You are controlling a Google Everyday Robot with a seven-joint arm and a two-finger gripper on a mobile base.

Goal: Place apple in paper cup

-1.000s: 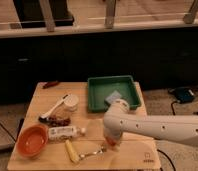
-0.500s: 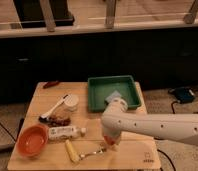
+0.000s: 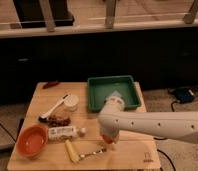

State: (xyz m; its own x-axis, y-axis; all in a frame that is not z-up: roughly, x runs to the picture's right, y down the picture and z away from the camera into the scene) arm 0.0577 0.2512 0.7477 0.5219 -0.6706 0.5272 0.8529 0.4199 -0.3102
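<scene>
1. Writing: the white bottle [image 3: 64, 132] lies on its side at lower left of centre; its label carries dark print too small to read. A small mark [image 3: 148, 160] at the lower right corner of the tabletop [image 3: 137, 150] is also unreadable.
2. Apple [image 3: 107, 137]: a small orange-red patch with smooth skin, low centre of the frame, right at the gripper and close to the tabletop.
3. Gripper [image 3: 110, 142]: below the end of the white arm [image 3: 152, 125], which reaches in from the right edge. It is pinching the apple.
4. Paper cup [image 3: 70, 102]: off-white, upright and round, left of centre, well apart from the apple and just left of the green tray [image 3: 94, 95].
5. Orange bowl [image 3: 32, 141]: lower left.
6. Dark grapes [image 3: 57, 120]: between cup and bottle.
</scene>
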